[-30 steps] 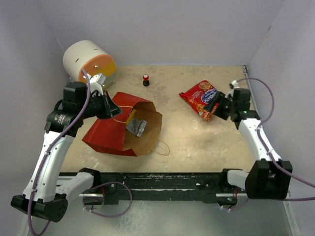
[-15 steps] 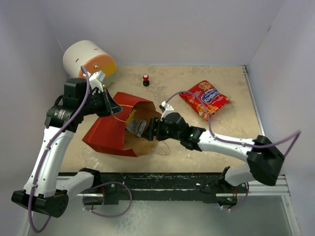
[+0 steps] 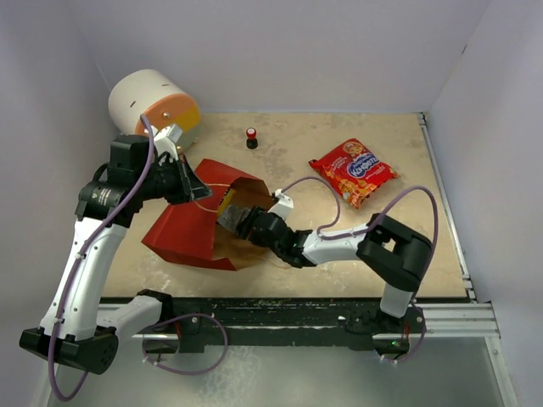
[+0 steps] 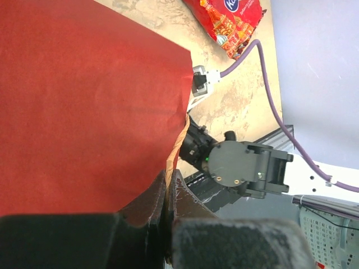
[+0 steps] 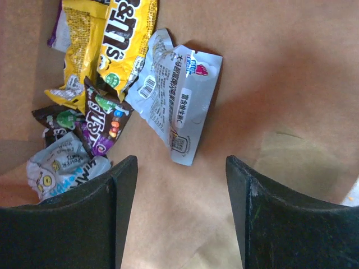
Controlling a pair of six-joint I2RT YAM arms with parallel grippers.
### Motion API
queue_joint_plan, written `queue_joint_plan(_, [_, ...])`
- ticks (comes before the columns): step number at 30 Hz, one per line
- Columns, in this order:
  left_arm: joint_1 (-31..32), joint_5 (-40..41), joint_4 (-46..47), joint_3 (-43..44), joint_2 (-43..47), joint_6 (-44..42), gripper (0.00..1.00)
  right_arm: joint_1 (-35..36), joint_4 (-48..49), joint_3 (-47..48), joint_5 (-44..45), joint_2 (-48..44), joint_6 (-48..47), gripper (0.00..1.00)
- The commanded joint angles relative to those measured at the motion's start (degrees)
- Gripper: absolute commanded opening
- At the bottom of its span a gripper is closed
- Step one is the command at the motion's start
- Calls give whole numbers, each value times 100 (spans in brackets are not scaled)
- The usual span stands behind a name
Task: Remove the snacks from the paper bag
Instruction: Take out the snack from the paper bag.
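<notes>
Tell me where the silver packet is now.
In the right wrist view, the silver packet lies inside the paper bag, just beside the yellow M&M's packet.

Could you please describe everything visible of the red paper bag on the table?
The large red paper bag, brown kraft inside, lies on its side on the beige table, mouth open to the right. The left gripper is shut on its upper twine handle. A thin twine loop handle lies on the table at the mouth. The open right gripper reaches inside, above a silver packet, a yellow packet and a purple-brown packet that rest on the creased inner wall.
</notes>
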State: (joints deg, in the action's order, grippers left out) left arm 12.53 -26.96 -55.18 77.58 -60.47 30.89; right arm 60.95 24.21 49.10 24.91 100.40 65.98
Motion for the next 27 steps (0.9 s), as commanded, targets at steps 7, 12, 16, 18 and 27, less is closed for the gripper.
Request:
queue_joint_plan(7, [21, -357, 69, 71, 97, -90, 0, 158, 568, 345, 1029, 691, 1090, 64])
queue_joint_plan(12, [21, -476, 69, 72, 24, -135, 0, 163, 240, 533, 1228, 861, 1488, 64])
queue_joint_plan(16, [21, -572, 108, 1, 9, -103, 0, 159, 231, 607, 1308, 1042, 1766, 64])
queue_joint_plan(18, [21, -606, 114, -24, 9, -100, 0, 157, 89, 778, 1416, 1229, 1925, 63])
queue_joint_plan(27, [21, -599, -44, -30, 110, -154, 0, 85, -327, 1454, 1713, 1910, 2371, 39])
